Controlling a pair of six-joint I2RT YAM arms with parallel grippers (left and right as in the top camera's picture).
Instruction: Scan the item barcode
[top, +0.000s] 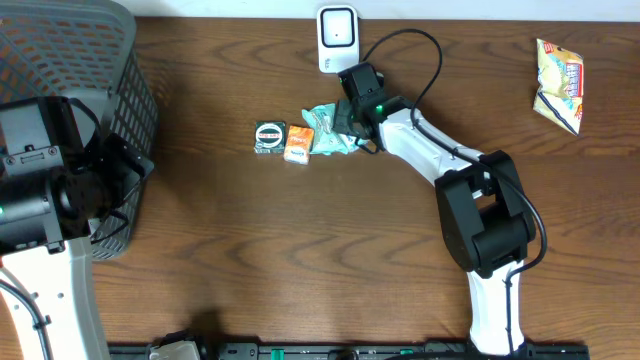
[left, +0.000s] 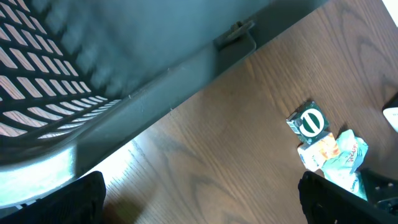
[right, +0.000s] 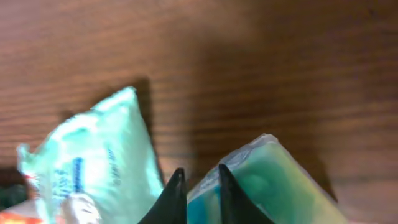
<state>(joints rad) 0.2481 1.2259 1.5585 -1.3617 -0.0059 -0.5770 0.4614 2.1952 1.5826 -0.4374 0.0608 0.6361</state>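
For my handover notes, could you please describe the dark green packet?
On the wooden table, near the white scanner, lies a row of small packets. The dark green packet is leftmost, beside the orange packet, and alone bears a round logo.

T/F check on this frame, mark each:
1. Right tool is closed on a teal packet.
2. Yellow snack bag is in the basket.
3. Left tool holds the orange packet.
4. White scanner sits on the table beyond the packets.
1. True. The right tool has its fingers nearly together, pinching the edge of the teal packet.
2. False. The yellow snack bag lies on the table at the far right, well away from the basket.
3. False. The left tool is wide open and empty beside the basket. The orange packet lies on the table.
4. True. The white scanner stands at the table's far edge, past the packets.
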